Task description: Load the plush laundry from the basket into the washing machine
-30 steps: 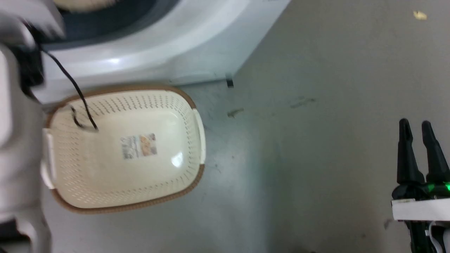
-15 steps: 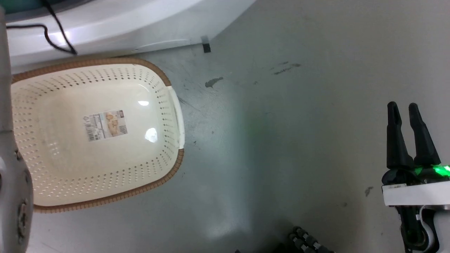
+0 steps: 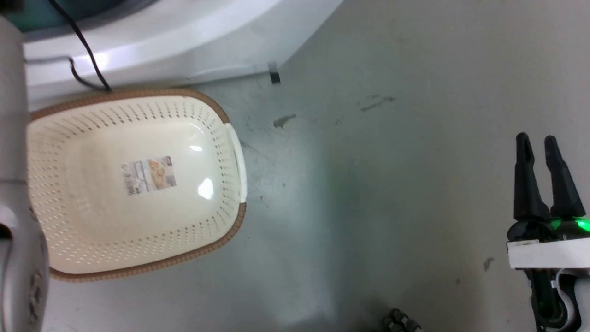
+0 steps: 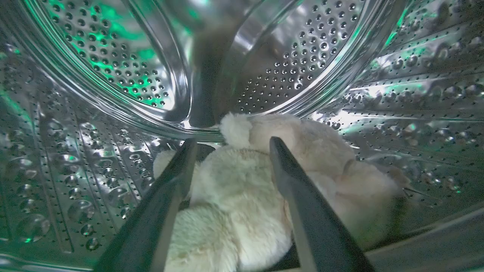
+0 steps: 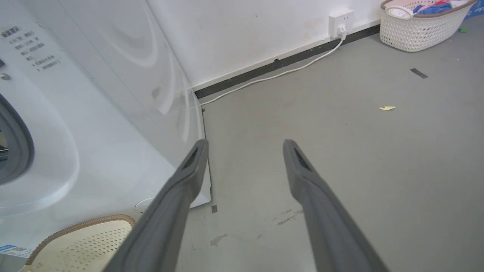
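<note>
Cream plush laundry (image 4: 242, 196) lies low in the washing machine (image 4: 94, 56), by its front rim; the left gripper (image 4: 231, 142), spread empty over it, could snag fur when withdrawing.

The grey floor (image 3: 392, 184) (scuffed) bears the basket (image 3: 92, 230) beside the washing machine (image 3: 184, 41).

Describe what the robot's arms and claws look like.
The right claw has two long, tapering black fingers, a green light and a white band. The left claw has similar dark fingers; the left arm is pale grey with a thin black cable.
</note>
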